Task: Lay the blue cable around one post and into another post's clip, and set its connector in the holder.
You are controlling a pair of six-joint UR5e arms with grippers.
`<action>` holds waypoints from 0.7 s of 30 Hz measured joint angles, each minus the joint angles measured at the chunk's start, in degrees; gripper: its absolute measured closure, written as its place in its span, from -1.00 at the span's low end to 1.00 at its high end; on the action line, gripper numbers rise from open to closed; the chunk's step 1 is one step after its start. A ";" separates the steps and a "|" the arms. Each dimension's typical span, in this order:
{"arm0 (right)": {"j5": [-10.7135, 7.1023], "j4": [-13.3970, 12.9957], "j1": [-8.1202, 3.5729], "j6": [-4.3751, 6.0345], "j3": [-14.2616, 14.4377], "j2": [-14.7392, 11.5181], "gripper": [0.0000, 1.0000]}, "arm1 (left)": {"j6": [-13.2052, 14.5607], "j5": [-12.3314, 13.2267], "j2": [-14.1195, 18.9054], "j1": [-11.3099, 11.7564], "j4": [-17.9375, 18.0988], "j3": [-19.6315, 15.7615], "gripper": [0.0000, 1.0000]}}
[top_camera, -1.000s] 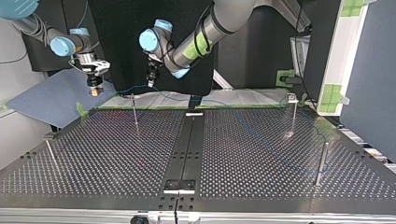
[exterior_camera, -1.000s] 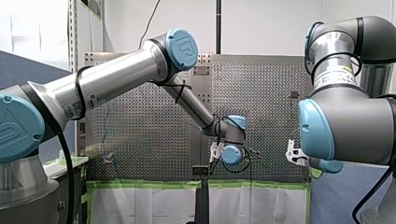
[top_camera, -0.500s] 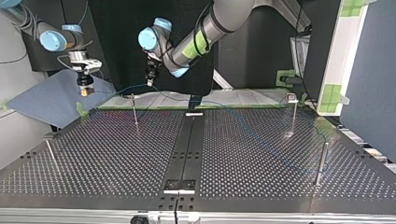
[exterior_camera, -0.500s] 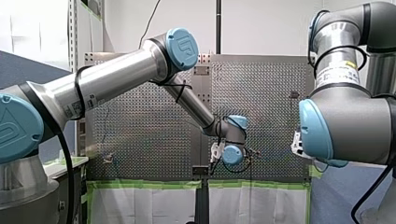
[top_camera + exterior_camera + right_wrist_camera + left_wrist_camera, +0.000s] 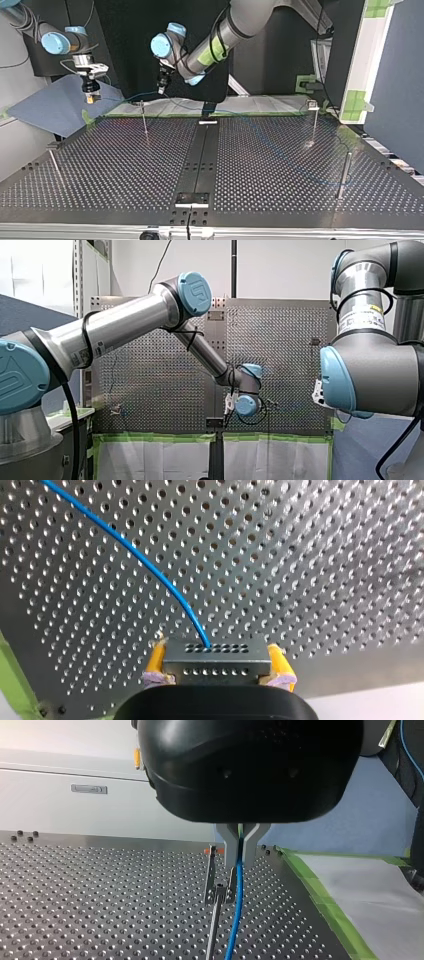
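Perforated metal fills the scene: a wide table (image 5: 280, 165) with slim posts (image 5: 344, 175) standing near its edges and corners, and green tape (image 5: 155, 438) along the edge nearest the arms.

Over the last second my right gripper (image 5: 90, 95) has slid outward along that edge, toward the corner at the top view's left. For the last half of that second it has sat almost unmoved. The front view now hides most of it behind its own arm. Its yellow pads (image 5: 156, 662) are clamped on the connector (image 5: 215, 655), a dark block with rows of holes. The blue cable (image 5: 145, 565) leaves the block and arcs away over the table.

My left gripper (image 5: 161, 89) has barely shifted. It hangs above the same edge, nearer the middle, with its metal fingers (image 5: 229, 840) pinched together on the cable. The cable drops from them just beside the clip post (image 5: 216, 892) standing ahead.

I judge that the outward pull took slack out of the stretch between the two grippers, so the cable runs tauter past the post's top. That reads as readying the clip step. The line lies beside the clip, but I cannot tell whether it is seated. The rest of the cable trails across the table toward the opposite side. The connector is held in the air, not yet in any holder, and I cannot tell which fitting is the holder.
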 joint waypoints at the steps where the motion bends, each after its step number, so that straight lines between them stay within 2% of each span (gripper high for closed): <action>1: -0.36 -0.05 0.08 0.00 -0.11 0.00 1.00 | -0.13 0.45 -0.06 0.25 -0.02 0.05 0.93; 6: -0.89 -0.13 0.27 0.23 -0.55 -0.03 1.00 | -1.00 2.08 -1.35 1.53 -1.35 1.62 0.93; 14: -0.56 -1.12 0.03 2.15 -1.18 -0.04 1.00 | -2.03 2.85 -3.45 2.55 -5.03 5.19 0.93; 21: -0.42 -1.74 -0.05 2.72 -1.23 -0.04 1.00 | -2.24 3.04 -3.52 2.76 -5.80 5.73 0.93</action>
